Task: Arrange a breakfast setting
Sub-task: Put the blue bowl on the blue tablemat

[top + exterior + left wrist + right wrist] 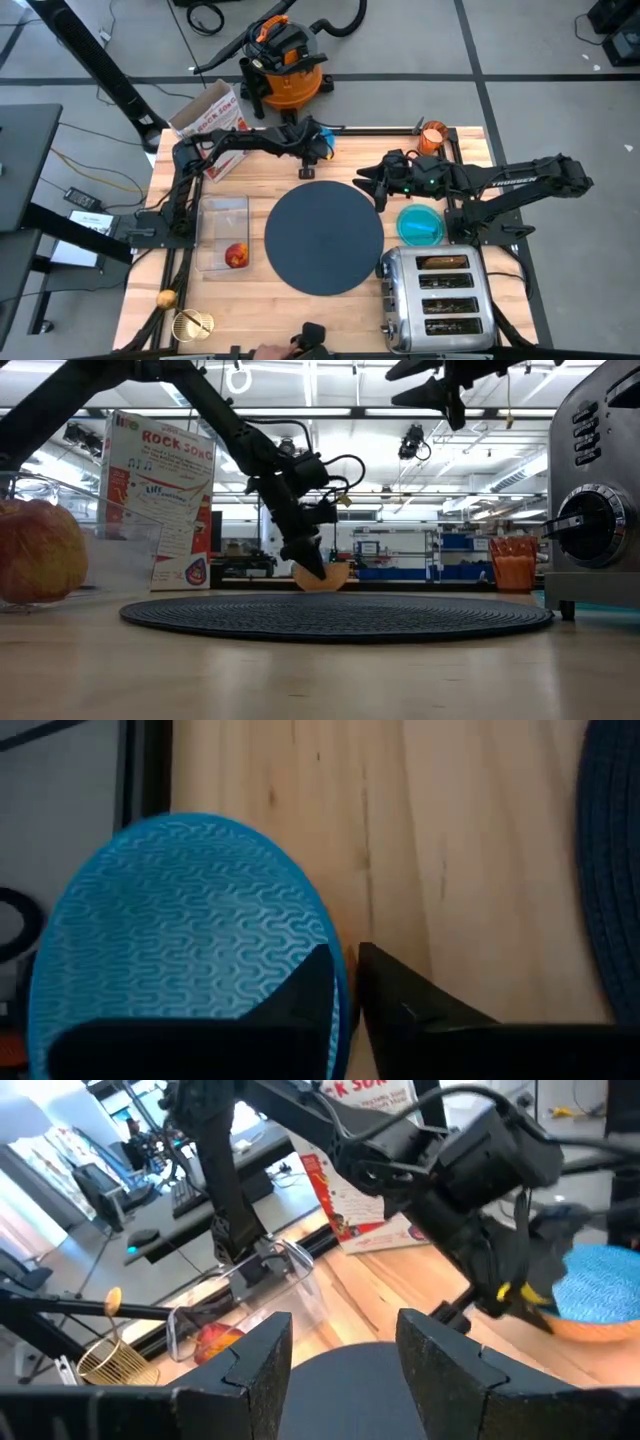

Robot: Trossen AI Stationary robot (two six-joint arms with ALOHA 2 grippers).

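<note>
While left claw (318,568) pinches bowl (180,920) rim beyond mat (324,238), right claw (371,183) hovers open above

Bright, even overhead strip lighting; soft shadows on the worktop (330,310); apple (38,552) near lens blurred.

The round mat (324,237) is showing dark slate-blue, the bowl (185,925) is showing light blue with a wavy embossed pattern and an orange underside, the dish (420,224) teal, the apple (236,256) red, the cup (433,136) copper-orange.
</note>
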